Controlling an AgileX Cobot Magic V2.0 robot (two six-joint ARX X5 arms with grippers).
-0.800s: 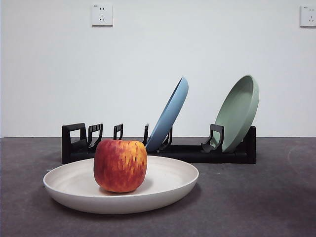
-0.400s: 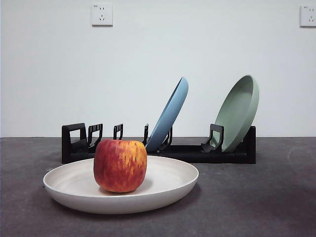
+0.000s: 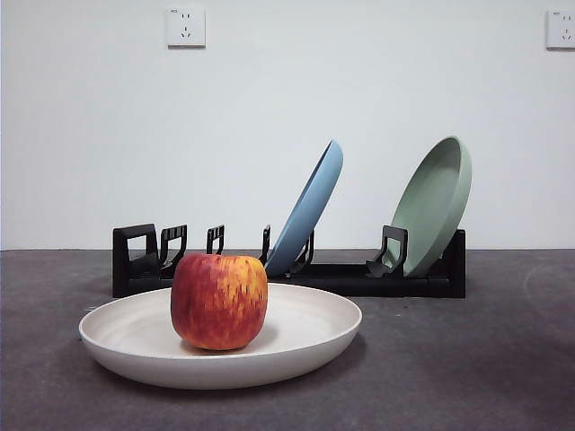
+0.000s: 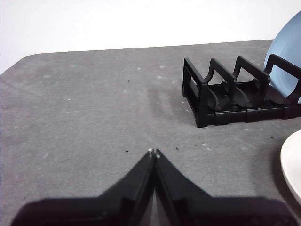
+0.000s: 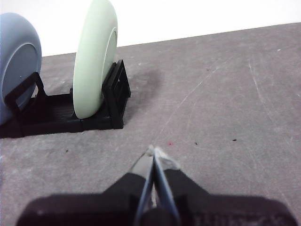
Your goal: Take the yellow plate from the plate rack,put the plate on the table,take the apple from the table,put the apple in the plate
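**A:** What sits closest to the front edge of the tabletop?

**B:** A large, round, shallow cream-yellow plate [image 3: 220, 346] with a raised rim lies flat on the dark grey matte table [image 3: 467, 359]. A blocky red apple streaked with yellow-orange [image 3: 219, 301] stands upright inside the plate, at about its middle, resting on the plate's floor.

**A:** And behind it?

**B:** A long, low black plastic plate rack [image 3: 287, 265] with upright slotted holders runs across the table, nearer the far edge and the white wall. A light blue round plate [image 3: 308, 208] leans in a slot near the rack's middle, tilted to the right. A sage green round plate [image 3: 435, 203] leans the same way at the rack's right end. The slots at the left end hold nothing.

**A:** Where are the arms?

**B:** Neither shows in the front view. The left gripper [image 4: 154, 153] hangs above bare table towards the left edge, its two black jaws pressed together with nothing between them; the rack's left end lies well apart from it. The right gripper [image 5: 154, 151] hangs above bare table towards the right edge, jaws likewise closed together on nothing, with the green plate and the rack's right end well apart from it.
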